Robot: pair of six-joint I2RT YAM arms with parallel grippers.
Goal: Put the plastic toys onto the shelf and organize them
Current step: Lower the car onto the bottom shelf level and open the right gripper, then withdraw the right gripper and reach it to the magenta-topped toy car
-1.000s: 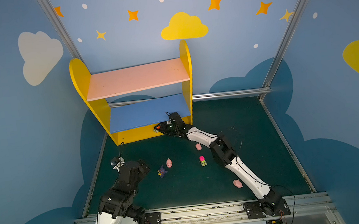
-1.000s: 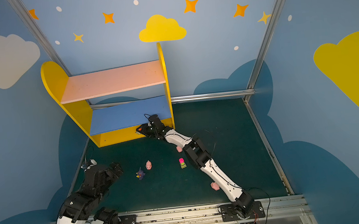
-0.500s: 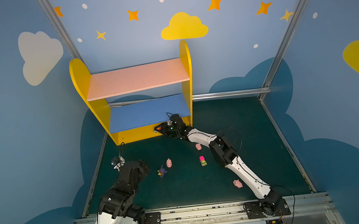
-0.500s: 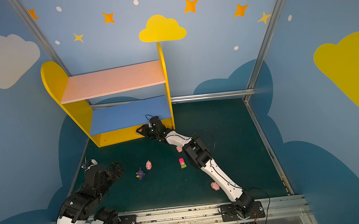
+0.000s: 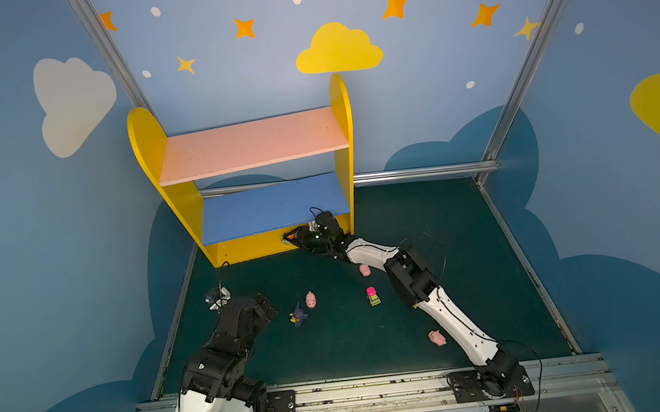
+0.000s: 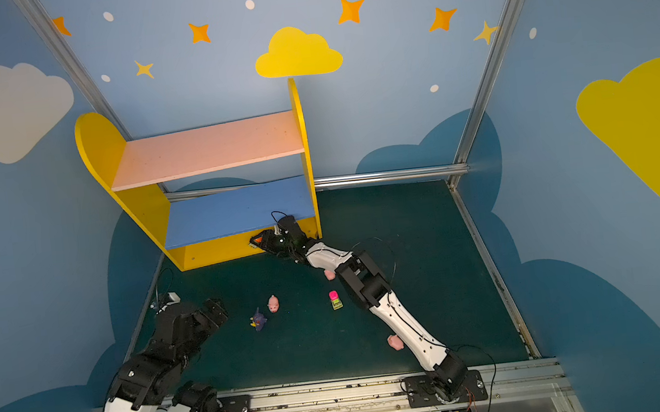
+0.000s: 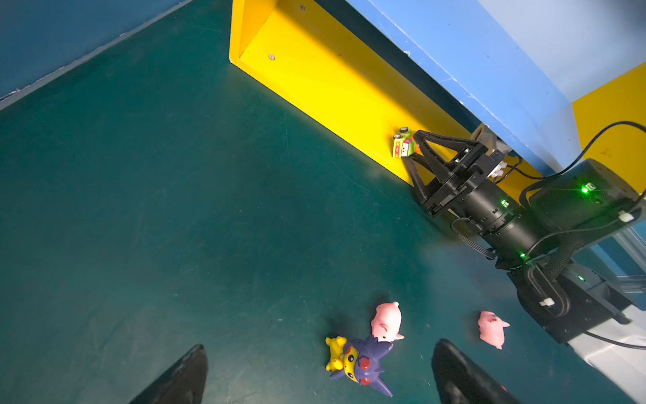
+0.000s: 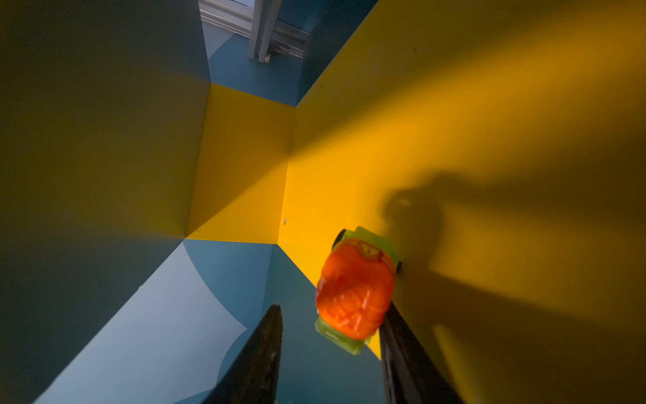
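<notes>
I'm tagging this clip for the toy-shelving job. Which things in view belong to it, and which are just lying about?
Job: shelf; orange-topped car, at the shelf's yellow base; pink-topped car; three pink pigs; purple-hooded figurine.
Not the job: green mat; metal frame rail; wall decals.
</notes>
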